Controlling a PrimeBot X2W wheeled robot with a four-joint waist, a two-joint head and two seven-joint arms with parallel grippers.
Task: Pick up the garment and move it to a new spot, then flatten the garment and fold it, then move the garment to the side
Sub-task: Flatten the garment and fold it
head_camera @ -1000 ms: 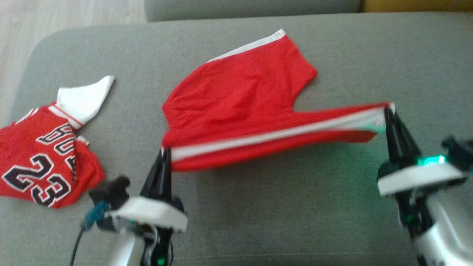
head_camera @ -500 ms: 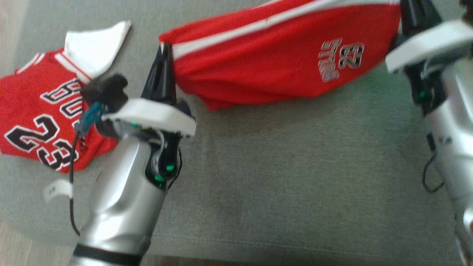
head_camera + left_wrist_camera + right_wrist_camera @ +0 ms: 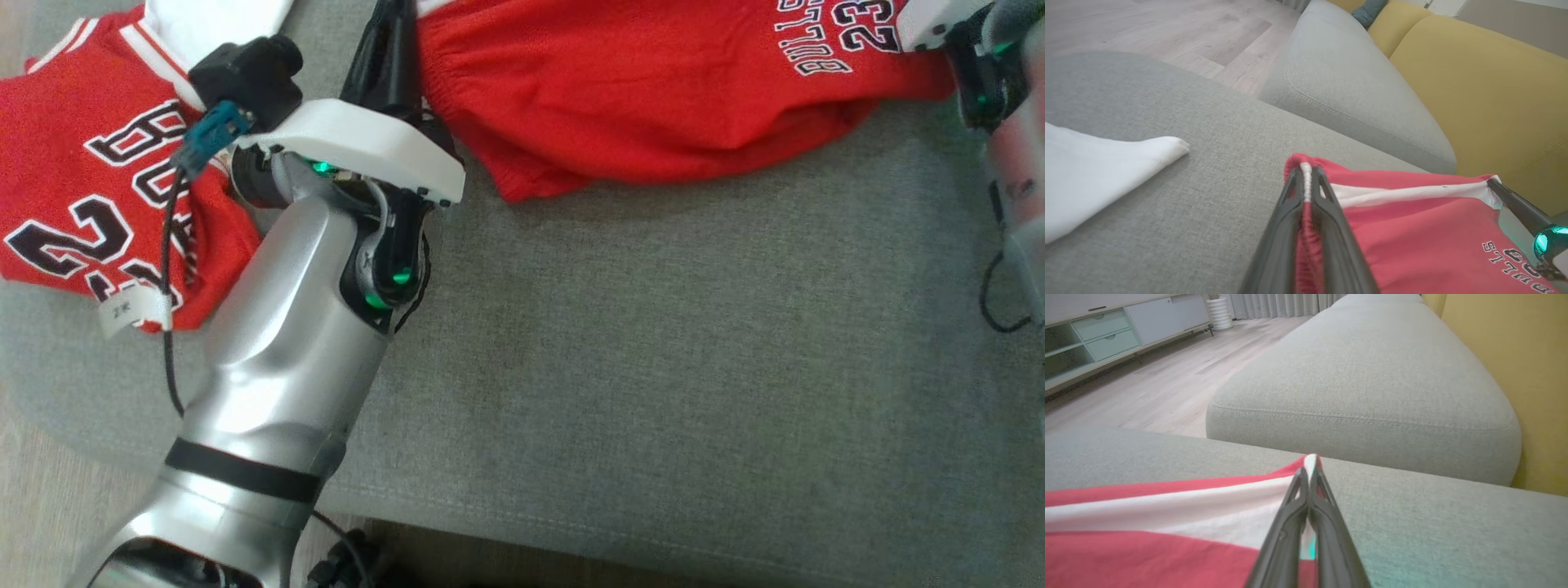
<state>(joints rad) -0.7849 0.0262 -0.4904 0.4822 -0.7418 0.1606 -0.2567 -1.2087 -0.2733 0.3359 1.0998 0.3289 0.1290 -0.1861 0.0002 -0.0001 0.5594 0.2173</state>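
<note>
Grey cushion of a sofa, seen from above and along both arms. At centre, the left hand has its fingers drawn narrow on the gathered red corner of the shorts, with the end of a white stripe pinched between the tips. The right hand has its fingers pressed together on the opposite corner, at the stripe's other end. The shorts are stretched between the two hands across the far part of the cushion, and a "BULLS 23" print lies near the right hand. Their lower fold seems to rest on the cushion, though the blurred head view does not settle this. Left of the left arm, a red jersey numbered 23 lies flat on the same cushion, apart from the shorts, its near edge partly under the arm's cable. A white cloth lies at the jersey's far end. Beyond: a second grey cushion, a yellow backrest, a wood floor and a low cabinet.
</note>
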